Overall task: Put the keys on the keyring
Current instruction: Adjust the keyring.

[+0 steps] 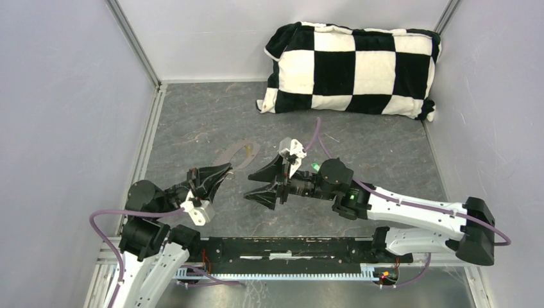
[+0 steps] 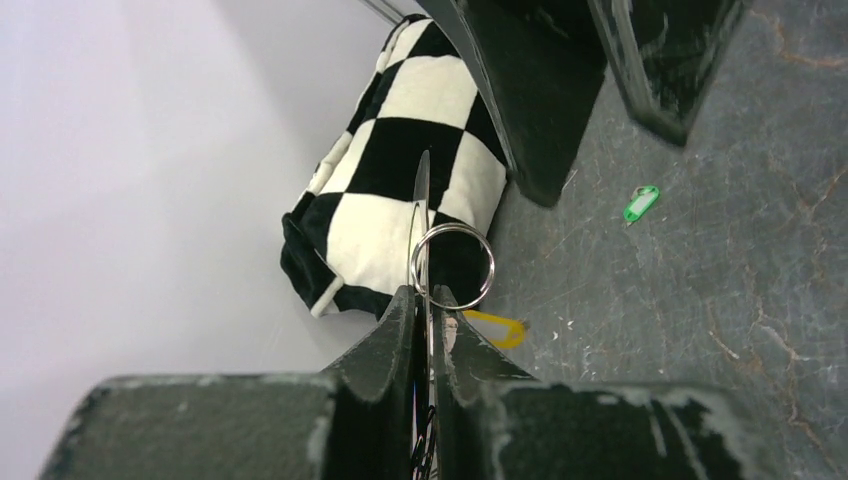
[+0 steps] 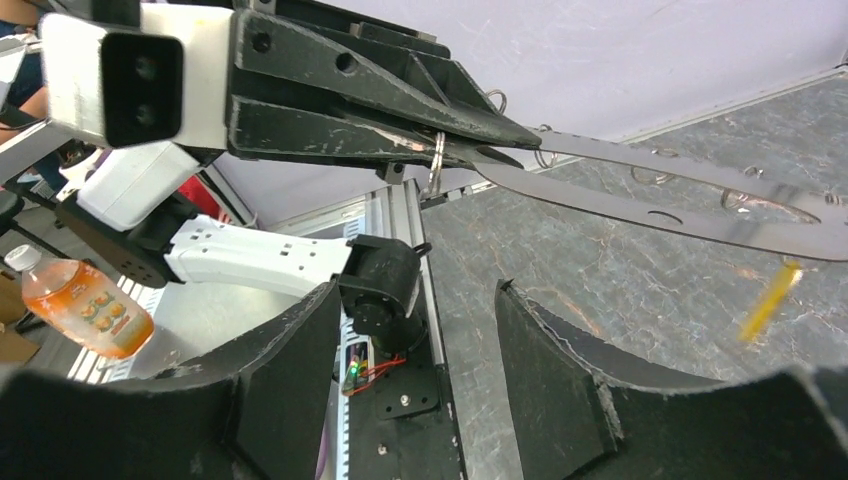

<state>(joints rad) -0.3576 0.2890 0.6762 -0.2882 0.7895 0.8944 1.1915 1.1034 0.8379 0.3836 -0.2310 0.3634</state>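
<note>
My left gripper (image 1: 224,169) is shut on the keyring (image 1: 238,154), a flat silvery oval loop held above the table. In the left wrist view the fingertips (image 2: 405,305) pinch the keyring (image 2: 423,200) edge-on, and a small split ring (image 2: 453,265) hangs on it. In the right wrist view the keyring (image 3: 680,200) juts right from the left gripper (image 3: 495,135). The yellow-headed key (image 2: 497,328) hangs from the loop, blurred in the right wrist view (image 3: 768,300). The green-headed key (image 2: 641,203) lies beside my right arm (image 1: 315,167). My right gripper (image 1: 258,183) is open and empty, facing the left one (image 3: 415,290).
A black-and-white checkered pillow (image 1: 349,67) lies at the back of the grey table. White walls close in the left, back and right. An orange drink bottle (image 3: 85,305) shows off the table in the right wrist view.
</note>
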